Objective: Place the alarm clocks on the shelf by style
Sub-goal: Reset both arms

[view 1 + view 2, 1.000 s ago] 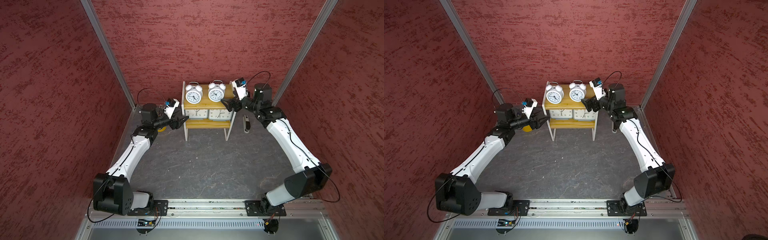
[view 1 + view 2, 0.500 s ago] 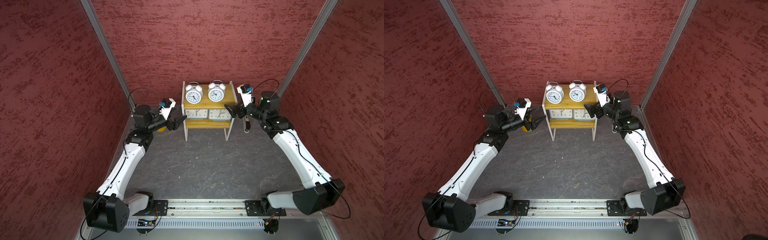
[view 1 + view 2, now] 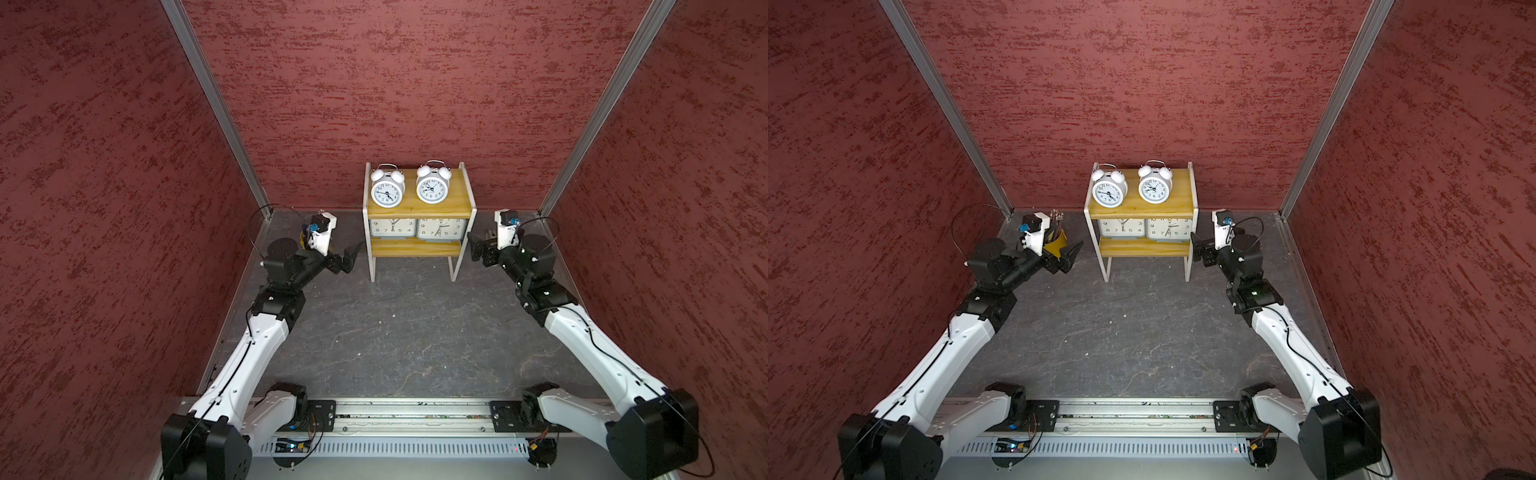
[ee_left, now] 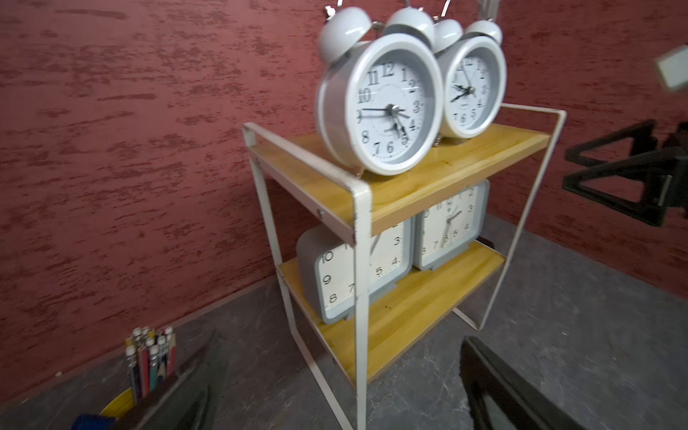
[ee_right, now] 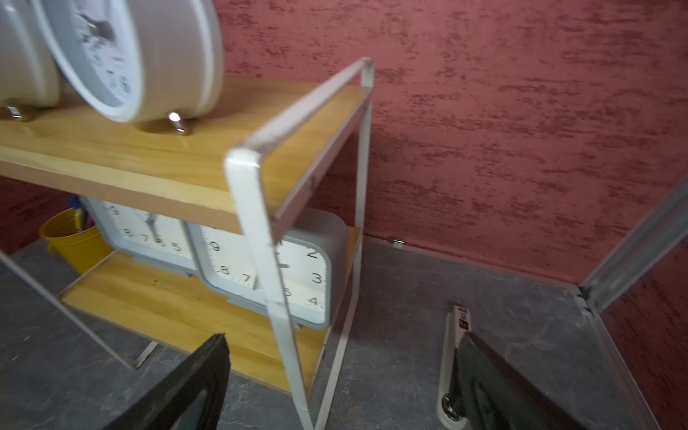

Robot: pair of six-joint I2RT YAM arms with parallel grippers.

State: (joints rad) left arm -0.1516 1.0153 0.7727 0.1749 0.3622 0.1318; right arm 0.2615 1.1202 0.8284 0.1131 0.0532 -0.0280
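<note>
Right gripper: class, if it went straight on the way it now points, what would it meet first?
Probably the thin white metal frame of the two-tier yellowish wooden shelf, near its lower board, with a grey rounded-rectangular alarm clock just behind; depth is uncertain.

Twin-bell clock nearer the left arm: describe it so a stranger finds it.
Against the back wall stands a two-tier wooden shelf. On its top board, take the white twin-bell clock on the left arm's side, not its twin beside it.
</note>
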